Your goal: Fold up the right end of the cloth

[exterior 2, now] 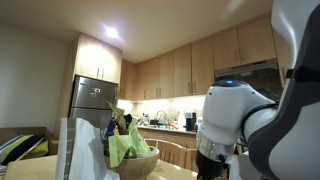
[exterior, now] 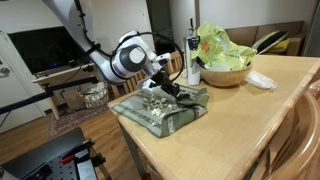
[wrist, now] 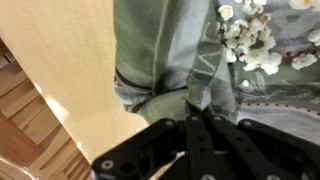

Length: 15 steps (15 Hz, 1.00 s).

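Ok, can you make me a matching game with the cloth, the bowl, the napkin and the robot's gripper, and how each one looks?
Things:
1. cloth
2. bowl
3. napkin
4. gripper

Looks:
A. white and crumpled
B. closed, pinching a bunch of fabric
C. filled with something bright green
D. grey-green with a flowery band, lying near the end of the table

Pairs: 1-D, 2-C, 3-A, 4-B
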Tool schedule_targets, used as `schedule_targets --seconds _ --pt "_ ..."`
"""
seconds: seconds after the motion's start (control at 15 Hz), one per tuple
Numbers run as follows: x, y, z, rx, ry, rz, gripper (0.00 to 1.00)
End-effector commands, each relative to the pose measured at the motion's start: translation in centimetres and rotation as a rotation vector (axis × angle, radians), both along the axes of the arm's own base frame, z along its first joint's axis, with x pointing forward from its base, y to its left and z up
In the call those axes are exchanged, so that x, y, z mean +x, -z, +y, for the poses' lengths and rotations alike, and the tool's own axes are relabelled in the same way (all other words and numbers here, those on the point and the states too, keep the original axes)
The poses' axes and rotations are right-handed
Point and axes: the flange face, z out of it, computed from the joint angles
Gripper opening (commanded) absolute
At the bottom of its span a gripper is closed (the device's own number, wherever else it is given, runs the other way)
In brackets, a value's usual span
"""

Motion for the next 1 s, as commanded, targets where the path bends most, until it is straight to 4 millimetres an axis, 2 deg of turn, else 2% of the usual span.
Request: schedule_targets --seconds 0.0,0.27,0.6,0.93 --pt "-1.1 -1.0 0.8 -0.011 -0.023 -0.005 0.29" --pt "-1.4 -1.0 0.3 0.002 0.002 -0.004 0.59" --pt "-1.5 -1.5 -1.7 0.003 0.028 -0.001 0.97" --pt "-1.6 -3.9 -4.1 -0.006 0.067 -0.054 1.00"
